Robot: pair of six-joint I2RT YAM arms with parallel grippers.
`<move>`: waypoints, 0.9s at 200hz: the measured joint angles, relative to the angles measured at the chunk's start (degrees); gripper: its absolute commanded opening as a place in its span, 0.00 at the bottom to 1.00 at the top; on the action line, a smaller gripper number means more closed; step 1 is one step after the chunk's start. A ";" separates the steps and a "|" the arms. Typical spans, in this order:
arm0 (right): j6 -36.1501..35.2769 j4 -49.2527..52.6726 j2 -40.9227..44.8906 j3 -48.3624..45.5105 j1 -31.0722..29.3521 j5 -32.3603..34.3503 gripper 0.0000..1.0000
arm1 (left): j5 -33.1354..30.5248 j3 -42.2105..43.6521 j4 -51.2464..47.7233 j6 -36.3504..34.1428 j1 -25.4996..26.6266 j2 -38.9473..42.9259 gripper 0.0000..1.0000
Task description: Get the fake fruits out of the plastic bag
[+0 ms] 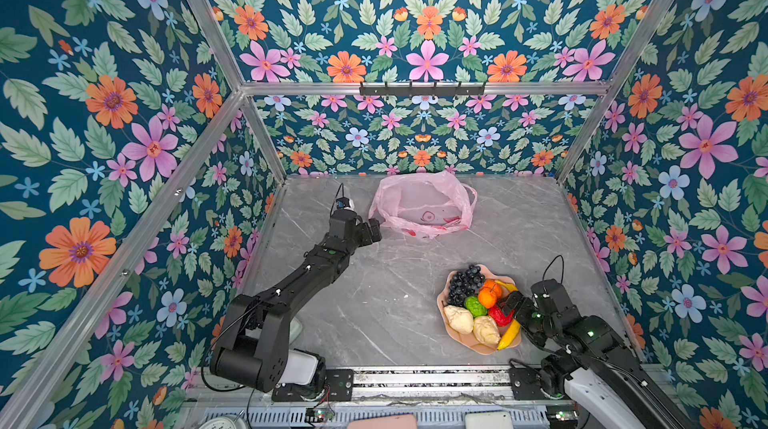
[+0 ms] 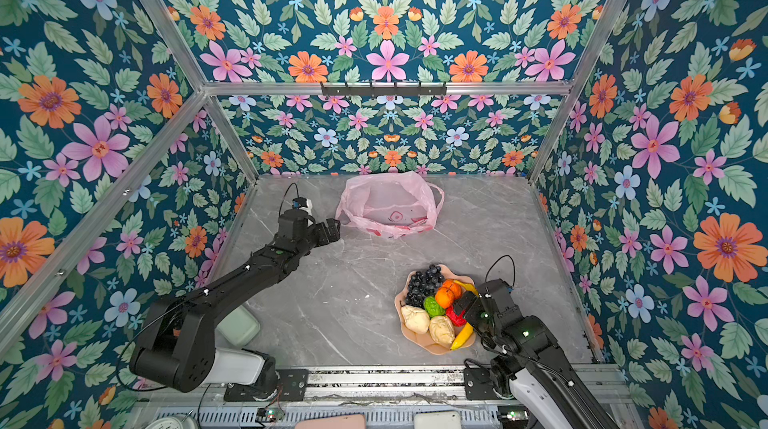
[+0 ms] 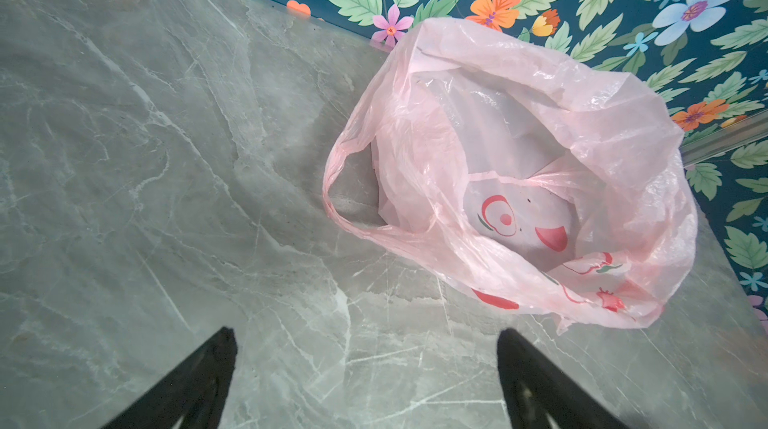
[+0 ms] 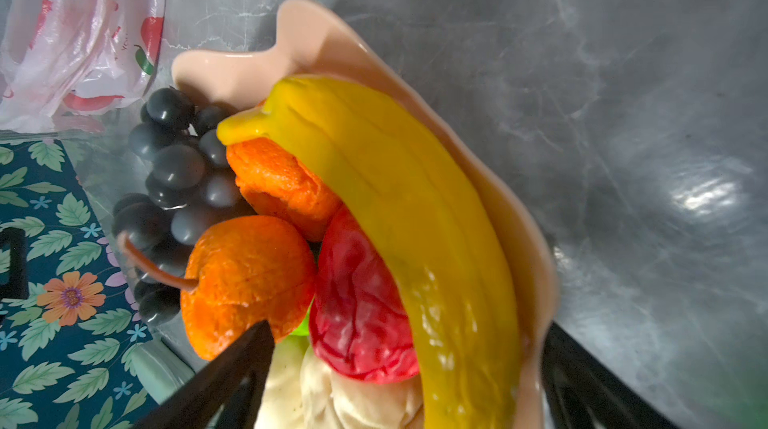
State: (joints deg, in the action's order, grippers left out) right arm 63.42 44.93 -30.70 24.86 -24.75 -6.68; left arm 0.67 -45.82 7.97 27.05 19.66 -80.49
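Your left gripper (image 3: 365, 364) hangs with its jaws spread and nothing between them. The plastic bag (image 3: 519, 157) lies just ahead of its tips, mouth gaping toward it, and only printed pictures show on the film inside, so I judge it emptied. Your right gripper (image 4: 407, 344) is spread too, one finger on either side of the banana (image 4: 395, 198) and red fruit (image 4: 357, 302) directly beneath it. It appears to grip neither, which reads as a release, and the fake fruits (image 1: 473, 306) sit heaped on the scalloped plate (image 4: 311, 44) below it, well apart from the bag.
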 measured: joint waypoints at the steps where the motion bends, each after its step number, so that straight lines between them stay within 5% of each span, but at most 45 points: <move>1: 0.02 -0.09 -0.04 -0.02 0.00 -0.02 0.95 | 0.00 0.00 0.00 0.00 0.02 0.00 1.00; 180: 2.32 -21.59 -19.41 1.29 -6.21 0.28 0.93 | -3.48 1.73 -2.25 -0.66 -0.07 2.01 1.00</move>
State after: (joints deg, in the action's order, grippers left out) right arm 65.73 23.33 -50.11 26.15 -30.96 -6.39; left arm -2.81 -44.10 5.72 26.39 19.59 -78.48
